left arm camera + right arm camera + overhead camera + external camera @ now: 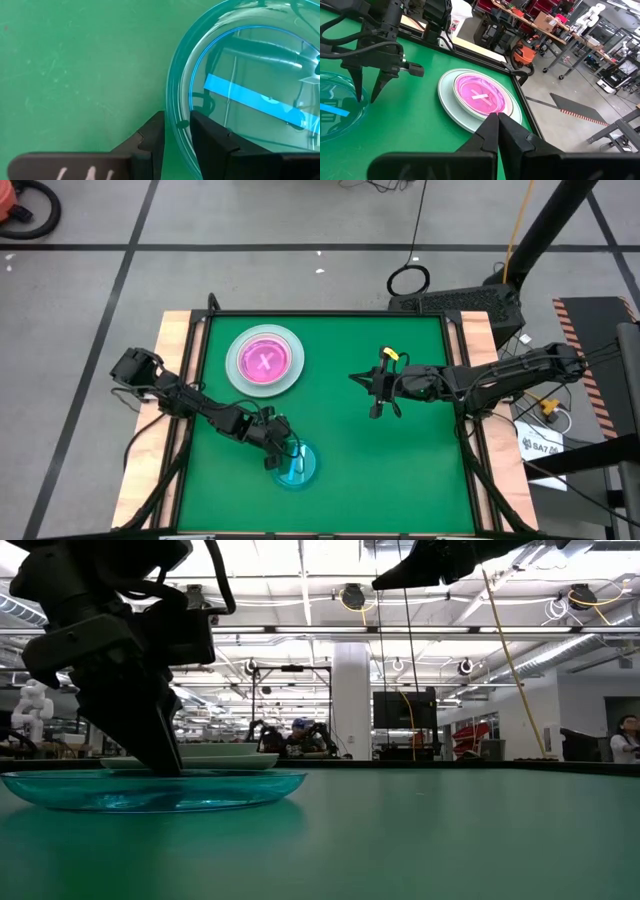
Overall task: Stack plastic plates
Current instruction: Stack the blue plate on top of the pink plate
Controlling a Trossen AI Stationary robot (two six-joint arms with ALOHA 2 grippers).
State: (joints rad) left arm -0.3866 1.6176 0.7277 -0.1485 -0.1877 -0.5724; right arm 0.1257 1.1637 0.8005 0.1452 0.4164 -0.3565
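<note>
At the lower middle of the high view, the left gripper [281, 457] stood with its narrowly parted fingers [150, 137] astride the rim of the translucent cyan plate [297, 467], near the green mat's [400, 470] front edge. The pink plate [264, 361] sat nested on a pale stack [240, 370] upper left. The right gripper [377, 392], fingers pressed together and empty, hung over open mat right of centre.

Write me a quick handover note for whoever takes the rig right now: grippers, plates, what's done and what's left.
Left gripper: straddling the rim of the cyan plate at the table's near edge, jaws not fully closed.
Right gripper: shut, empty, raised above mid-table.
Stack at the far left: pink plate on top of pale larger plates.
Done: the pink plate is stacked.
Left: grip the cyan plate and set it on the pink one.
</note>
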